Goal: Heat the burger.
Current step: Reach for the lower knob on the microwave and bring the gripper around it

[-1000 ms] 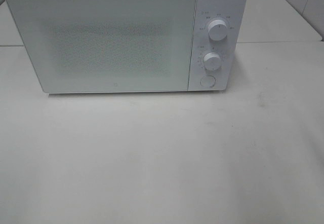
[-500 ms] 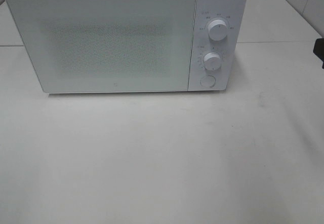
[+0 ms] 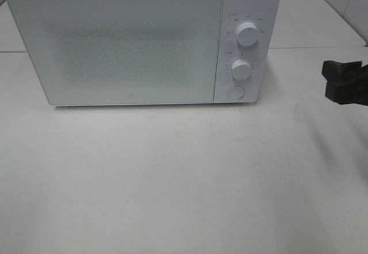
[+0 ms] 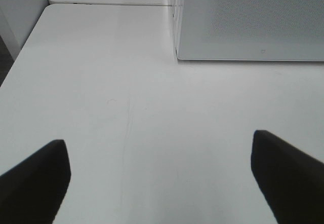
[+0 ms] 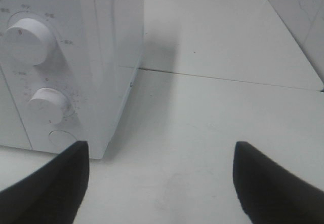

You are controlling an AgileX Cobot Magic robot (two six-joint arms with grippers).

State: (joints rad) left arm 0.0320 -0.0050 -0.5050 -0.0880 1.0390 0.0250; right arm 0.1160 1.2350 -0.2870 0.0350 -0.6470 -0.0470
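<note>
Three views are given, and the burger is seen in none of them, so which way it lies from either tool cannot be told; it may be shut behind the frosted door, but that is only supposed. From the high camera, a white microwave (image 3: 132,47) is seen at the back of the pale counter (image 3: 172,179), its door (image 3: 115,47) closed flush, with an upper knob (image 3: 248,34), a lower knob (image 3: 241,69) and a round button (image 3: 235,92) stacked on the panel at its right end. The right tool (image 3: 330,80) is shown at the right edge of that view, level with the panel and well apart from it, with nothing held; the left arm is not shown there. In the left wrist view, the left tool (image 4: 158,143) is spread wide over bare counter, nothing is gripped between its fingers, and a lower corner of the microwave door is seen ahead. In the right wrist view, the right tool's fingers are likewise held wide and empty, and the two knobs and the button are faced from near. The right arm is judged the nearer to the controls, so the coming move is likely to be made by it.
</note>
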